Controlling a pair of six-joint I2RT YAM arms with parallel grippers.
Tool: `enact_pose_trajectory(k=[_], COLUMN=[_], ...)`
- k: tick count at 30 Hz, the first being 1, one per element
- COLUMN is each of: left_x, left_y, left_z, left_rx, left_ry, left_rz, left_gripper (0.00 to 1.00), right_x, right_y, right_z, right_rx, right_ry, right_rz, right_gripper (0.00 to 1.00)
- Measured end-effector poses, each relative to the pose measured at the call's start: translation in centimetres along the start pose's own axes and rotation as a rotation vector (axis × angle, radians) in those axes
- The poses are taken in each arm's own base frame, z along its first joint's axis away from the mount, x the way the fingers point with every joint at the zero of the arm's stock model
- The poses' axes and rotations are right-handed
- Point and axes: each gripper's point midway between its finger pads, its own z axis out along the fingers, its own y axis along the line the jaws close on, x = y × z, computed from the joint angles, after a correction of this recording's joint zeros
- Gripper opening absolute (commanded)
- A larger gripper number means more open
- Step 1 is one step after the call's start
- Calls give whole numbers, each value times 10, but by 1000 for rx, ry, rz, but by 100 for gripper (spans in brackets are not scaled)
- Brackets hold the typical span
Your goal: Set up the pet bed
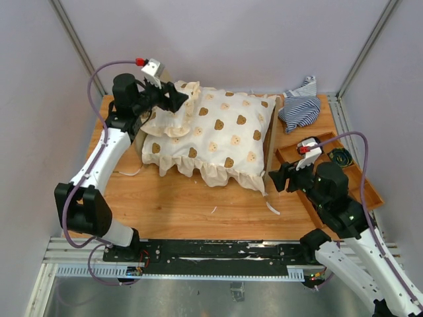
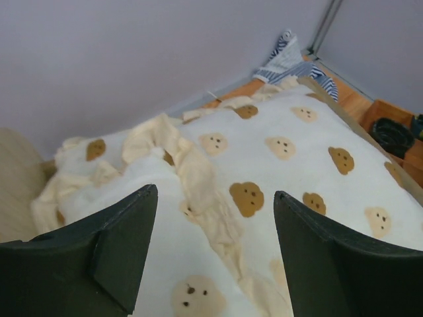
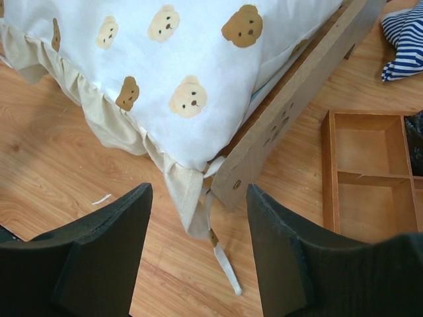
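Light wood first: the counter, carrying everything, with both arm bases along its near edge. On its back half, left of centre, the pet bed, nearly buried, only wooden end boards showing at its right and left sides, standing on edge. Draped over the bed, a large cream bear-print cushion, its frilled hem spilling onto the counter at the near side. Left arm stretched up the counter's left edge, elbow low by the base, forearm rising toward the back, wrist turned rightward. Left tool poised just above the cushion's left end, fingers spread wide, gripping nothing. Right arm folded in from the near right, forearm pointing left. Right tool hovering above bare counter just off the bed's near right corner, fingers likewise parted and empty. Right of the bed, a compartmented wooden tray, partly hidden under the right arm, with a dark coiled item inside, too small to identify. Beneath the left tool, a smaller matching pillow, crumpled, lying on the cushion. Behind the tray, a bunched blue-and-white striped cloth. Smallest, a pale tie ribbon trailing onto the counter from the cushion's near right corner.
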Motion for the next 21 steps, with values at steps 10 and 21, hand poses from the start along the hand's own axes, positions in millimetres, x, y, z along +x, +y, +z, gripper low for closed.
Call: enact_pose_trajectory(k=[10, 21], left_x=[110, 45], left_y=[-9, 2], left_z=[-3, -28], left_rx=[-29, -171], left_ry=[202, 154], left_rz=[-177, -157], left_gripper=[77, 99], right_x=[-7, -2], right_y=[1, 1], right_z=[-9, -3], right_rx=[-8, -6], right_ry=[-50, -19], right_rz=[10, -3], right_gripper=[60, 63])
